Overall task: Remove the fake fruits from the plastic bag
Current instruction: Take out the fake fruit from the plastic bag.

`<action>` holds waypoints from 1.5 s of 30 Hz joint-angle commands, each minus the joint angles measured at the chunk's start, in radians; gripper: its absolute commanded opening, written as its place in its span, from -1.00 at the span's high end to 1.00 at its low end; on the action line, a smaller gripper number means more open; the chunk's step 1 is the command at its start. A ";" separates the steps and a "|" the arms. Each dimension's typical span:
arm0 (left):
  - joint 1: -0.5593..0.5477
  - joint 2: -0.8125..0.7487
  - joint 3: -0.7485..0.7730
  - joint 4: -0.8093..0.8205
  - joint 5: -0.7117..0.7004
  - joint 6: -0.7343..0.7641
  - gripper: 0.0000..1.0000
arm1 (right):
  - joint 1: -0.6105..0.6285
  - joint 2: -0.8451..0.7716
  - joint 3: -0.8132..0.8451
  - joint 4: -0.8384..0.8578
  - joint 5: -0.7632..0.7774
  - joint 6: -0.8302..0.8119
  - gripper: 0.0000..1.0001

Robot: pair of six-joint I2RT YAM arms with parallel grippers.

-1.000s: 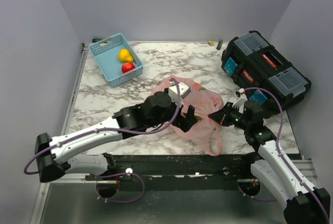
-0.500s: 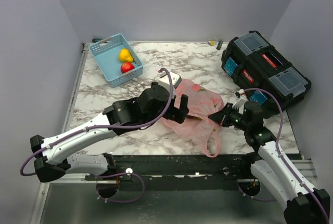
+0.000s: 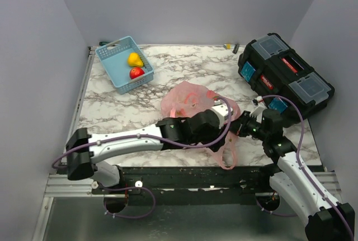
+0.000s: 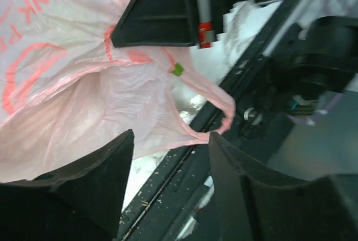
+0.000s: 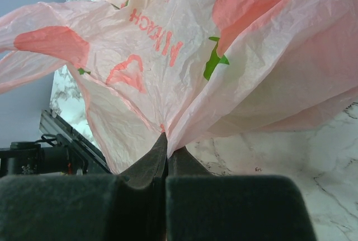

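The pink plastic bag (image 3: 187,97) lies crumpled at the table's middle, one loop handle (image 3: 226,154) trailing toward the near edge. My right gripper (image 3: 237,124) is shut on a fold of the bag's right side; the right wrist view shows the closed fingertips (image 5: 166,141) pinching the pink film (image 5: 184,56). My left gripper (image 3: 222,131) reaches over the bag's near right part. It is open and empty (image 4: 170,140), above the loop handle (image 4: 208,93) and the table's edge. A yellow pear (image 3: 134,59) and a red apple (image 3: 137,72) lie in the blue basket. No fruit shows inside the bag.
The light blue slotted basket (image 3: 114,53) stands at the back left. A black toolbox (image 3: 285,76) with clear lid compartments fills the right side, close behind my right arm. A black rail (image 3: 212,176) runs along the table's near edge.
My left arm has moved a little, from over the bag's middle to its near right side, beside the right gripper. The bag has been pushed flatter. The right gripper has kept its hold.
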 commanded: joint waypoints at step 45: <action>0.338 0.523 0.053 0.205 -0.035 -0.074 -0.46 | 0.004 0.022 -0.006 0.027 -0.017 -0.001 0.99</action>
